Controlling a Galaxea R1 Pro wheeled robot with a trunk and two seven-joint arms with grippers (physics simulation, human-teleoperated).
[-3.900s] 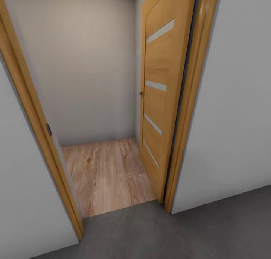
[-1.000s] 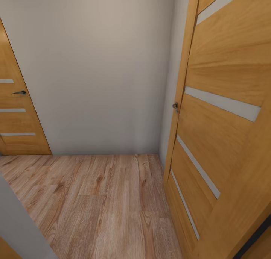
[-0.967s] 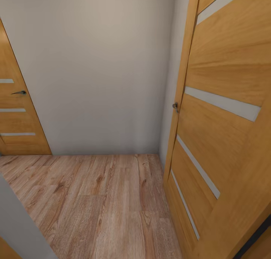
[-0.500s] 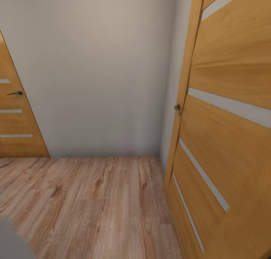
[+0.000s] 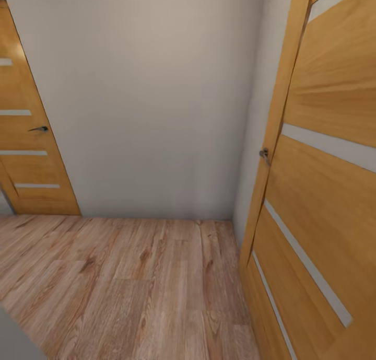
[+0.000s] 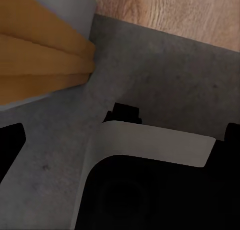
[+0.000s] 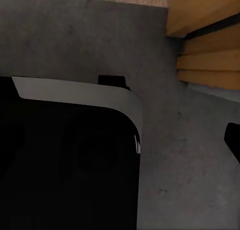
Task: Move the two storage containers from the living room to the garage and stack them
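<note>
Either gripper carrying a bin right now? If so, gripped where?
No bin shows. Both wrist views look down past the robot's base at grey concrete floor by the door frame; gripper states cannot be told.

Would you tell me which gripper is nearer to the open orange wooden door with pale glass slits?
Right. The right gripper hangs beside the orange wooden door; the left gripper hangs by the opposite orange jamb.
</note>
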